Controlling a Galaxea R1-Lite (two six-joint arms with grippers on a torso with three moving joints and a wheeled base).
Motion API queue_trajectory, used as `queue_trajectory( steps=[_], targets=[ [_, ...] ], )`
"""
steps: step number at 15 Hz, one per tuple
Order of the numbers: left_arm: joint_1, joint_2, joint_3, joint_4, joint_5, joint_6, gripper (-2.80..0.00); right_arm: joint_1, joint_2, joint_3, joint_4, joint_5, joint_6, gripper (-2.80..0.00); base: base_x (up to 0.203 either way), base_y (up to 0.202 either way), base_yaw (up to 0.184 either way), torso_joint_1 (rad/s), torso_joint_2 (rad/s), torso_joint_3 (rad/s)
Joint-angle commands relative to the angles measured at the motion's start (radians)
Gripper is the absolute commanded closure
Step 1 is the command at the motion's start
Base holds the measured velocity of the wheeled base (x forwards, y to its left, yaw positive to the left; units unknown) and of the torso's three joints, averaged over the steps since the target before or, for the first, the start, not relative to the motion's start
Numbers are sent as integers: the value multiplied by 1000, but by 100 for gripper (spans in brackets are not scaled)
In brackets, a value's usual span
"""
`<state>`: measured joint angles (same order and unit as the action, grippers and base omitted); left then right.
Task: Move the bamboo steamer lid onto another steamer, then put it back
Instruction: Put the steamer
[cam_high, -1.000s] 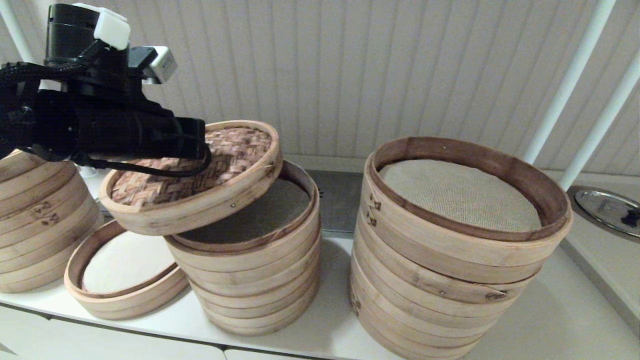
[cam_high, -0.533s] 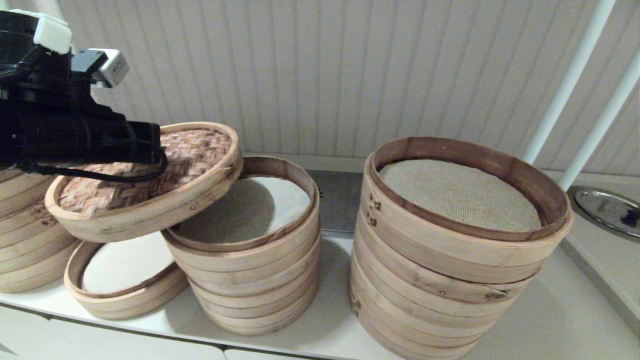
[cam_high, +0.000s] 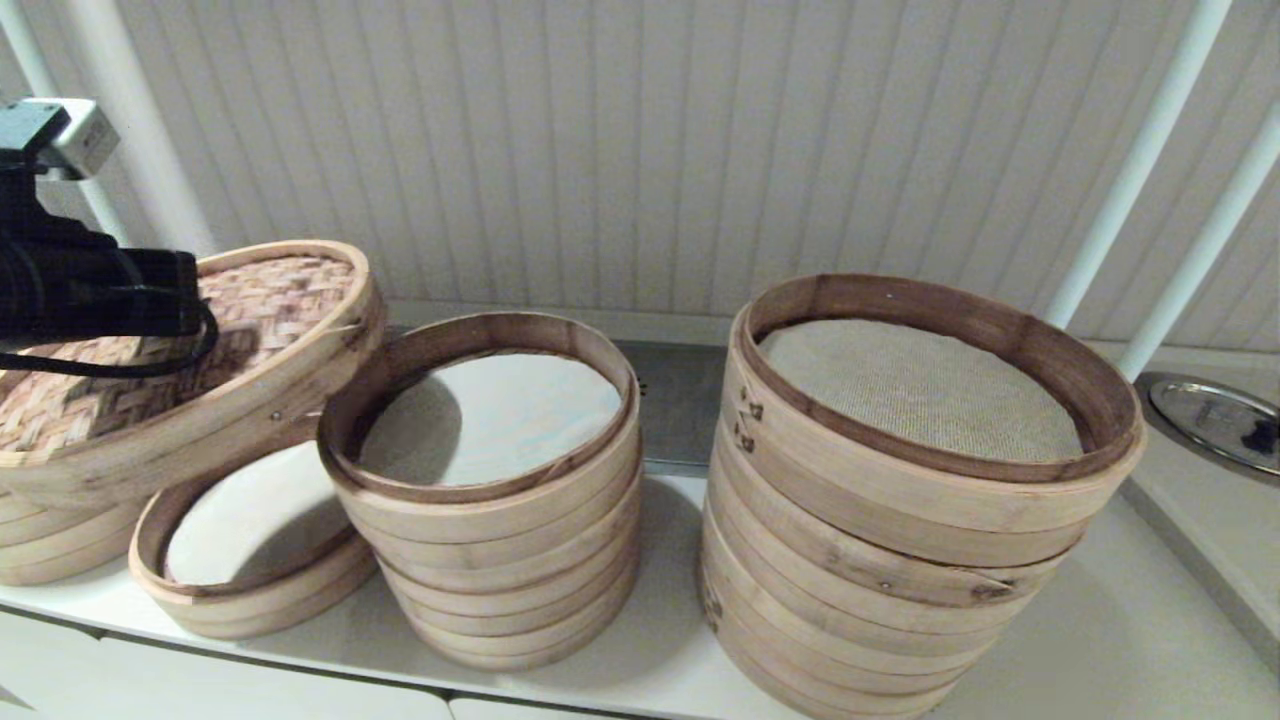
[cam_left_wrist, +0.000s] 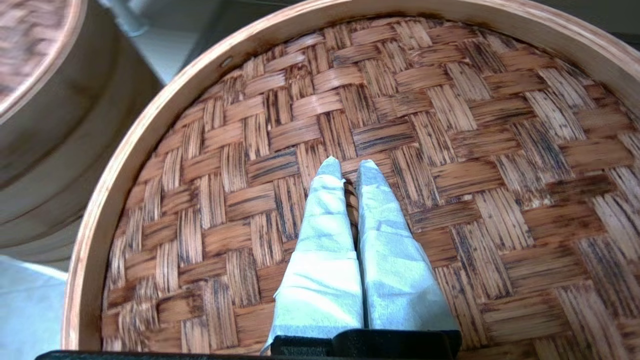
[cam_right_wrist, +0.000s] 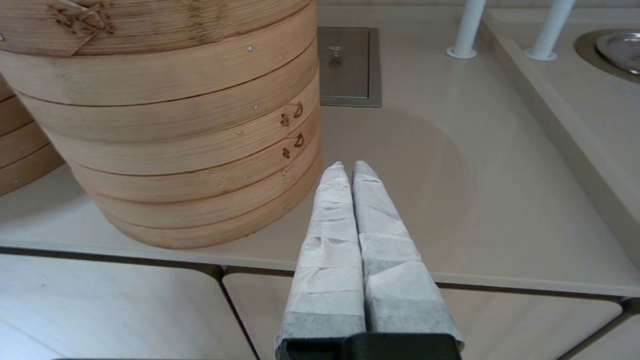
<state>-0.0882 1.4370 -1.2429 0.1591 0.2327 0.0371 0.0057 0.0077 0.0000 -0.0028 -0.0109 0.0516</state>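
The bamboo steamer lid (cam_high: 230, 385), with its reddish woven top and pale rim, hangs tilted in the air at the far left, over the low two-ring steamer (cam_high: 255, 590) and the left stack. My left gripper (cam_left_wrist: 350, 169) is shut on the lid's small loop handle (cam_left_wrist: 351, 200) at the centre of the weave (cam_left_wrist: 450, 150). The medium five-ring steamer (cam_high: 500, 540) stands uncovered, and its white liner (cam_high: 500, 410) shows. My right gripper (cam_right_wrist: 348, 167) is shut on nothing, low by the counter's front edge beside the wide stack (cam_right_wrist: 175, 150).
The wider, taller stack with beige mesh liner (cam_high: 900, 540) stands right of centre. Another stack (cam_high: 50, 545) sits at the far left, partly under the lid. White poles (cam_high: 1130, 180) and a metal dish (cam_high: 1215, 420) are at the right. A metal plate (cam_right_wrist: 345, 65) lies flush in the counter.
My left arm has carried the lid leftward, off the medium steamer, whose white liner is now fully uncovered. The lid stays tilted in the grip.
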Motion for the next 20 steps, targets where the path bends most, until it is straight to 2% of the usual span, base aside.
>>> queue_trajectory(
  steps=[1,7,12,20],
  targets=[
    [40,-21,11,-1,1,6,0,0,0,2,0,0,1,0,0,0,0,0,0,0],
    [154,-33,40,-2,0,7,0,0,0,2,0,0,1,0,0,0,0,0,0,0],
    [193,-7,93,-17,-8,5,0,0,0,2,0,0,1,0,0,0,0,0,0,0],
    [263,98,180,-162,-30,6,0,0,0,2,0,0,1,0,0,0,0,0,0,0]
  ],
)
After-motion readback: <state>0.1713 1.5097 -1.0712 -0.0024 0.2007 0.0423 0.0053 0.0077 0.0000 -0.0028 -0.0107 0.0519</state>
